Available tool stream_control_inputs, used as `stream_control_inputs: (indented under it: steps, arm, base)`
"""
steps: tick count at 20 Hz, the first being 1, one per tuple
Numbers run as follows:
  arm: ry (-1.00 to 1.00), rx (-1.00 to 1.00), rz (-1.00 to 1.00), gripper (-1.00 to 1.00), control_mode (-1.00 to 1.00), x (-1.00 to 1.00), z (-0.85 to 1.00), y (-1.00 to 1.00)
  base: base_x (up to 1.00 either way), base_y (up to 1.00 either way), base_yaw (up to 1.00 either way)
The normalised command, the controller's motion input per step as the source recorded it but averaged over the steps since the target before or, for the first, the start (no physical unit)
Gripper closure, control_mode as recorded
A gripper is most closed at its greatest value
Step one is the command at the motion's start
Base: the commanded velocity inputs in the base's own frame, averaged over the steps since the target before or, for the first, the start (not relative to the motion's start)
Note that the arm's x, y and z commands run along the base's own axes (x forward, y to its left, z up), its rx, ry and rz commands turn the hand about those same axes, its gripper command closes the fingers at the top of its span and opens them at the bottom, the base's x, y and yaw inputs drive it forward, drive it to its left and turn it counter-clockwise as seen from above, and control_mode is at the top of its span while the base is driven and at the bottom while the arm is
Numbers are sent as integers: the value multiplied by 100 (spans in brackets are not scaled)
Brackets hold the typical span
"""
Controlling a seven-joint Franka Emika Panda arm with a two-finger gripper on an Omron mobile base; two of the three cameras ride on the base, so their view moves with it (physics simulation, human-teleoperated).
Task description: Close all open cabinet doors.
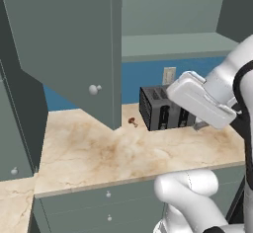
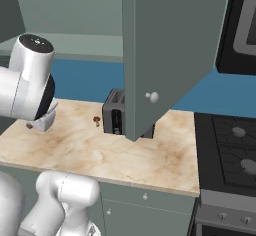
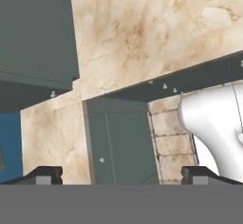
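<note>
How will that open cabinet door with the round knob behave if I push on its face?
The open cabinet door looks like a flat rigid panel, so it should probably swing as one piece rather than flex. Its knob is small, round and likely slippery, so pushing the face seems safer. The fingers are spread open with nothing between them.

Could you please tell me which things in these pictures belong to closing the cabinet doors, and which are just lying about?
Part of the job:
- open cabinet door, swung out over the counter, round knob near its lower corner
- gripper, jaws apart, holding nothing

Just lying about:
- black toaster against the blue wall
- small brown item on the marble counter
- stove
- drawer fronts
</note>
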Motion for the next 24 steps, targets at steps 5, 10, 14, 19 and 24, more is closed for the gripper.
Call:
stream_control_inputs:
  steps: [5,10,14,19,24]
  arm:
    - [0,3,-10,-100,-100,-44,8,0]
    - [0,1,-10,-100,-100,-44,10,2]
    - [0,2,-10,-100,-100,-43,10,0]
    - [0,1,-13,-100,-100,-36,2,-2]
    - [0,5,-12,-100,-100,-36,1,-7]
  base:
    - [0,0,0]
    - [0,0,0]
    - [0,0,0]
    - [0,0,0]
    - [0,0,0]
